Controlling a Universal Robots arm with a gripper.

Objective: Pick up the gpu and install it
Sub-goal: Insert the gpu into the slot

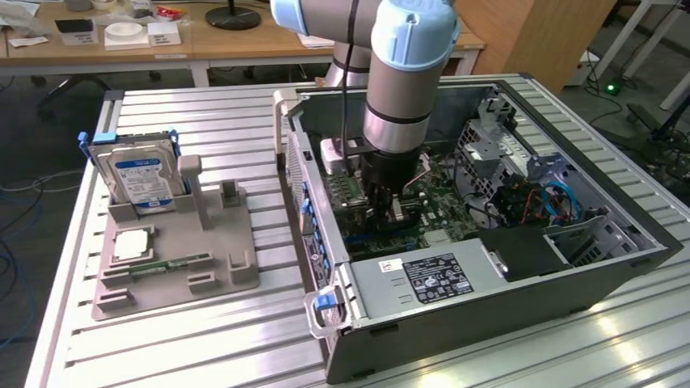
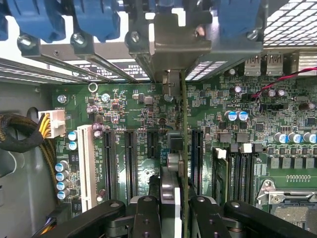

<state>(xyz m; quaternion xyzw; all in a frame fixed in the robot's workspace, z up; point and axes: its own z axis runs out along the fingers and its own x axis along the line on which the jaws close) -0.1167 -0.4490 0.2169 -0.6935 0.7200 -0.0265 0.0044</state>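
In the wrist view the gpu (image 2: 184, 144) is seen edge-on, a thin green card standing upright over the motherboard (image 2: 133, 109). Its silver bracket (image 2: 173, 39) is up against the case's rear slot openings. My gripper (image 2: 176, 215) is shut on the card, with a black finger (image 2: 148, 213) on either side of it. The card runs alongside the black expansion slots (image 2: 131, 158); I cannot tell whether its edge sits in one. In the exterior view my gripper (image 1: 390, 202) reaches down inside the open computer case (image 1: 603, 267), over the motherboard.
A grey fixture tray (image 1: 226, 242) stands at the exterior view's left, holding a silver hard drive with a blue label (image 1: 138, 179), a processor chip (image 1: 132, 242) and a narrow memory stick (image 1: 173, 264). The power supply (image 1: 431, 279) fills the case's near end; drive cages and cables crowd its right.
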